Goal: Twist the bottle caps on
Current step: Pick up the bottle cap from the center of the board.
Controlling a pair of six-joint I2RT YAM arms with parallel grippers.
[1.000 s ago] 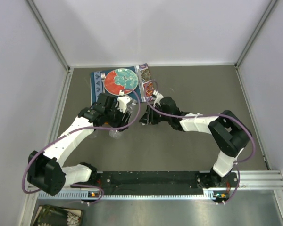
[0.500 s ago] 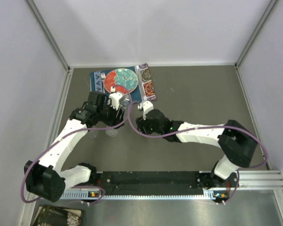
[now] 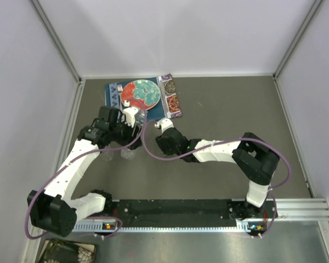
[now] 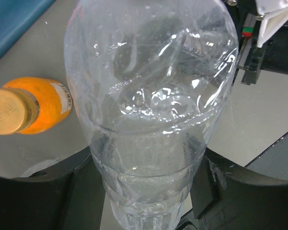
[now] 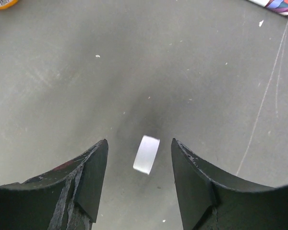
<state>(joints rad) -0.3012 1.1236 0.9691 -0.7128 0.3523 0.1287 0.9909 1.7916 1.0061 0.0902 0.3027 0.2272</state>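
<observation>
We hold the clear water bottle [image 4: 151, 96] in L gripper [image 4: 149, 191], jaws clamped round its body; capped orange bottle [image 4: 43, 105] stands just left. R gripper [image 5: 139, 143] gapes open, white cap [image 5: 147, 154] seemingly on edge dead centre btwn jaws, touching neither, so R is nearer.

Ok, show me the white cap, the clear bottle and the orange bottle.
white cap [image 5: 146, 154]: right wrist view, on its side wall.
clear bottle [image 4: 151, 96]: left wrist view, on its crinkled body.
orange bottle [image 4: 43, 106]: left wrist view, on its orange shoulder beside its cap.
</observation>
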